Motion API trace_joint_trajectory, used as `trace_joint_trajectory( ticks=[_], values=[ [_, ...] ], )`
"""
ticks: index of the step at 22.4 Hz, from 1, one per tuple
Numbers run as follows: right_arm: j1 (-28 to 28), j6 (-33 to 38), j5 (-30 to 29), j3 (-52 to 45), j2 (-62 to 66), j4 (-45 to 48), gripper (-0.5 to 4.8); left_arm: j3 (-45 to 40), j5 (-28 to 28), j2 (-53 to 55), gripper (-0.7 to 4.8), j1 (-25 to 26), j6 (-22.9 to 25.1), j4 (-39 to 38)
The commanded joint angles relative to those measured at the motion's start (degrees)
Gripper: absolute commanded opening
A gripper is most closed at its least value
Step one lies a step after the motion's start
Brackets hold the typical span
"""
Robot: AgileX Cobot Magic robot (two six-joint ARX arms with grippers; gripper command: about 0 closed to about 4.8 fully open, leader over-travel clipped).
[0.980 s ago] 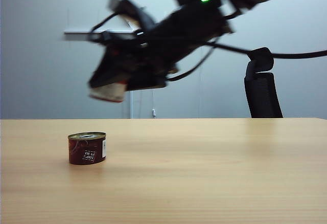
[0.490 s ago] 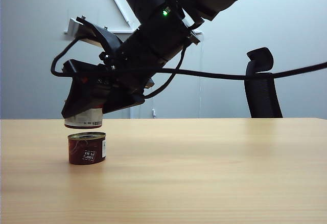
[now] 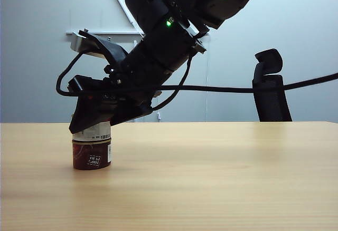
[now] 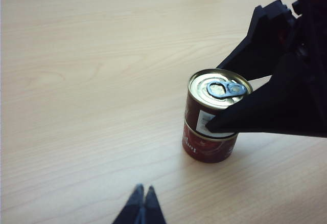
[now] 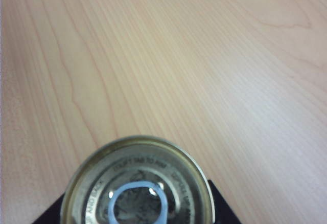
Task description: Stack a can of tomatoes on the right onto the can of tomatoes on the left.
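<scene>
Two dark red tomato cans stand stacked at the table's left. The lower can (image 3: 91, 157) (image 4: 207, 148) sits on the wood. The upper can (image 3: 93, 133) (image 4: 218, 92) (image 5: 137, 182) rests on the lower can's lid, pull tab up. My right gripper (image 3: 91, 126) (image 4: 220, 95) (image 5: 136, 209) reaches across from the right and is shut on the upper can, with black fingers (image 4: 265, 112) on both sides of it. My left gripper (image 4: 143, 192) hovers shut and empty over the table, a short way from the stack.
The light wooden table (image 3: 211, 178) runs wide to the right of the stack. A black office chair (image 3: 270, 86) stands behind the far edge at the right. The right arm's cable (image 3: 264, 87) hangs across the middle above the table.
The right arm swung left and down with its can, from high above the table to just over the left can, then set it onto that can's lid.
</scene>
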Motion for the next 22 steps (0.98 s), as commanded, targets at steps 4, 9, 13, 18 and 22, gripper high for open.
trace_joint_trajectory(
  ticks=[4,9,13,18,22],
  values=[
    [0.2,-0.1,1.0,0.4,-0.5,1.7,2.38,0.2,0.2,0.0,-0.04,0.0,0.0,0.8],
    [0.2,0.0,5.4,0.4,-0.5,2.8,4.33,0.2,0.2,0.0,-0.04,0.0,0.0,0.8],
    [0.1,0.1,5.3,0.4,-1.1,5.3,4.63,0.2,0.2,0.0,-0.04,0.0,0.0,0.8],
    [0.2,3.7,5.0,0.5,-3.9,7.9,4.69,0.2,0.2,-0.4,-0.04,0.1,0.0,0.8],
    [0.2,7.4,3.8,0.5,-10.1,10.7,4.69,0.2,0.5,-2.3,-0.04,0.8,0.0,0.8]
  ],
)
